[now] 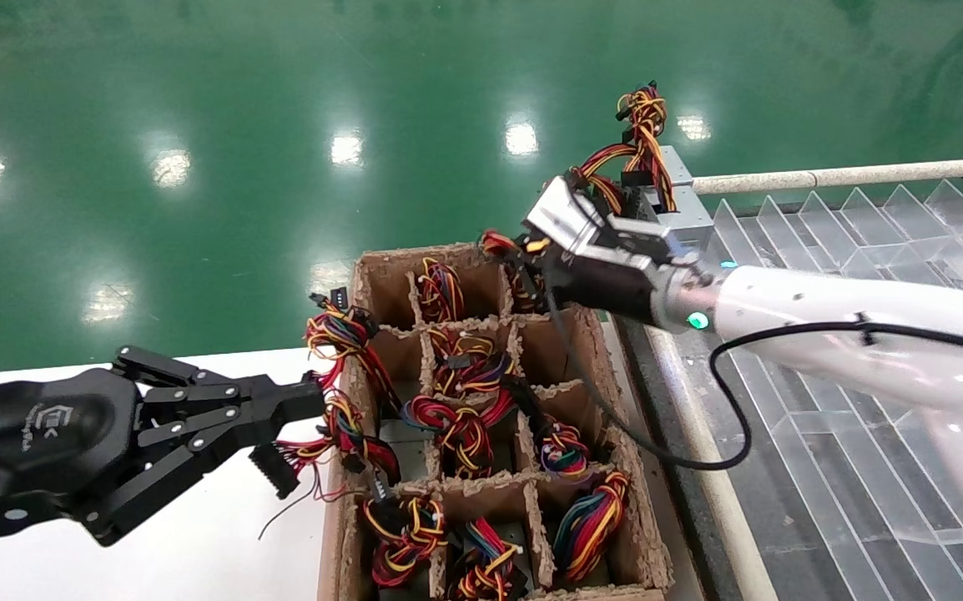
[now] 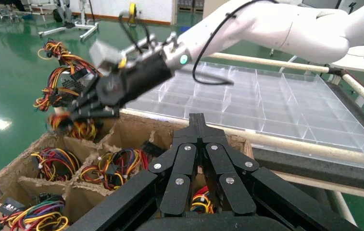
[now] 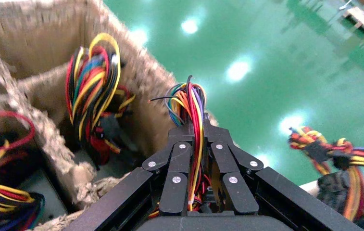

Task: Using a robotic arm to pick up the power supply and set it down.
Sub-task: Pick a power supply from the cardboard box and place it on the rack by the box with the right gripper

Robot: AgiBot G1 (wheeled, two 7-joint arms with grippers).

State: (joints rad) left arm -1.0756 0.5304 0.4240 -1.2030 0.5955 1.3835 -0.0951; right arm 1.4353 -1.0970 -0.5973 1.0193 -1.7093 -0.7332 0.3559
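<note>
- Right gripper (image 1: 569, 219): raised above the far right corner of the carton (image 1: 615, 367), near the edge of the clear tray (image 1: 849, 225).
- Jaw state, right: pressed together on wires (image 3: 195, 120) of the supply's bundle (red, yellow and orange strands run up between the fingers in the right wrist view).
- Supply (image 1: 682, 209): a grey metal box, lifted clear of the carton and hanging just beyond the right gripper, by the tray's far-left corner. Its bundle (image 1: 644, 125) rises above it.
- In the left wrist view the supply (image 2: 71, 84) shows a perforated face behind the right gripper.
- Left gripper (image 1: 294, 430): held high over the white table (image 1: 198, 551), at the carton's left wall.
- Jaw state, left: fingers closed tip to tip, holding nothing (seen in the left wrist view); wire bundles lie just beside them.
- Carton: divided into cells, most holding coiled wire bundles.
</note>
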